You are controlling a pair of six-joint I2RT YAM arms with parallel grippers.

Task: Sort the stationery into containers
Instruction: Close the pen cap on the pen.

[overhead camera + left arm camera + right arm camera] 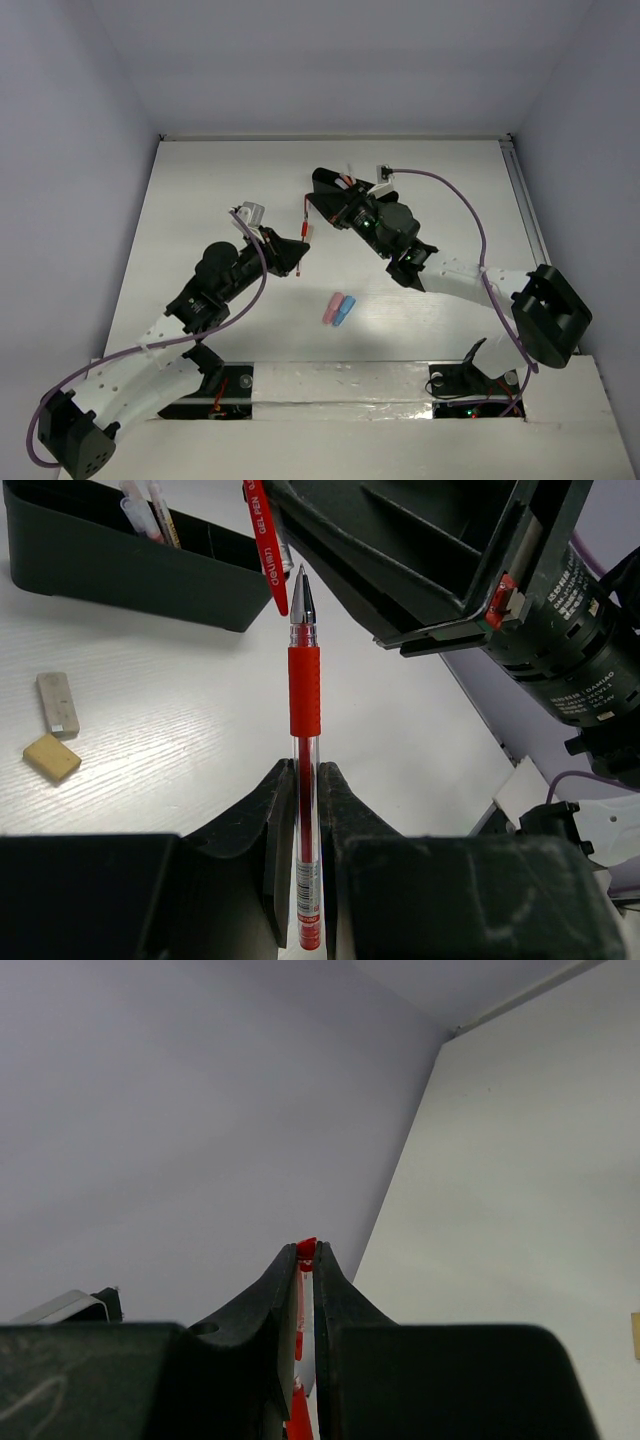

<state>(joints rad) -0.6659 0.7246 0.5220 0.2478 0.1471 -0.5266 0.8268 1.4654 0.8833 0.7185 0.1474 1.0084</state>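
My left gripper (305, 770) is shut on a red gel pen (304, 690), whose bare metal tip points away from the wrist. Just past that tip hangs the pen's red cap (263, 535), pinched in my shut right gripper (307, 1248). In the top view the two grippers (293, 255) (314, 205) face each other near the table's middle, with pen and cap almost in line. The black tray (120, 565) stands behind them with several pens in it. A pink capsule (331, 308) and a blue capsule (344, 311) lie side by side in front.
A grey-white eraser (58, 702) and a tan eraser (52, 757) lie on the table left of the held pen, in front of the tray. The right arm's black body (560, 630) fills the space right of the pen tip.
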